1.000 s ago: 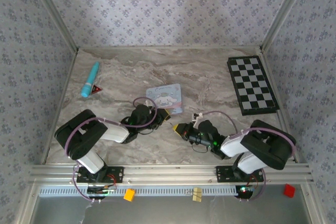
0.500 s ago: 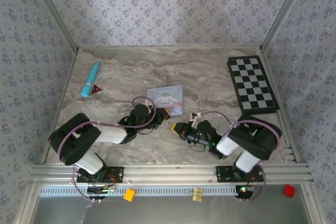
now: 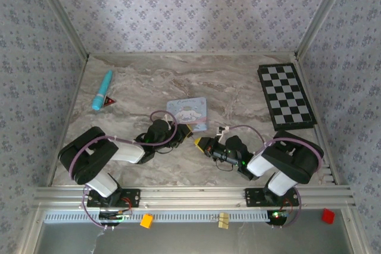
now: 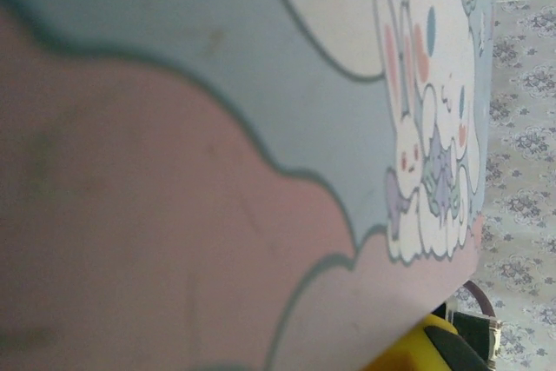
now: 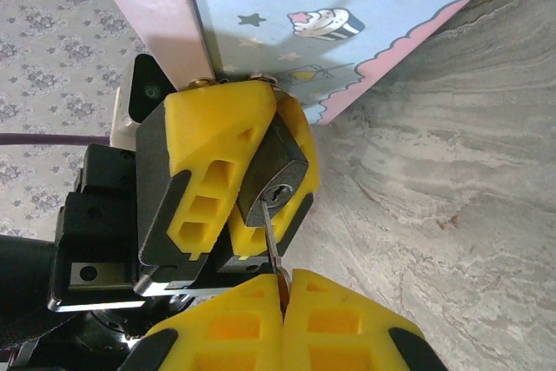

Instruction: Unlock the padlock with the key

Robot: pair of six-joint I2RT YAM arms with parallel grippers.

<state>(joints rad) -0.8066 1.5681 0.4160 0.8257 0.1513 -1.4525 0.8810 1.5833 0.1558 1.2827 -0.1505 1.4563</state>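
- Right wrist view: the left gripper [image 5: 261, 162] is clenched on the small dark padlock [image 5: 276, 182], keyhole towards the camera, just beside the tin [image 5: 365, 6].
- There the right gripper [image 5: 283, 288] pinches the key [image 5: 271, 245], whose blade reaches the keyhole.
- Top view: the grippers meet below the tin; the padlock is too small to make out. A chessboard [image 3: 286, 96] lies well apart.
- Left wrist view: the tin's bunny lid, close up.

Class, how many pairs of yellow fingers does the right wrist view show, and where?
2. The left gripper, mid-frame, clamps the small dark metal padlock; the right gripper, at the bottom edge, pinches the thin metal key aimed at its keyhole.
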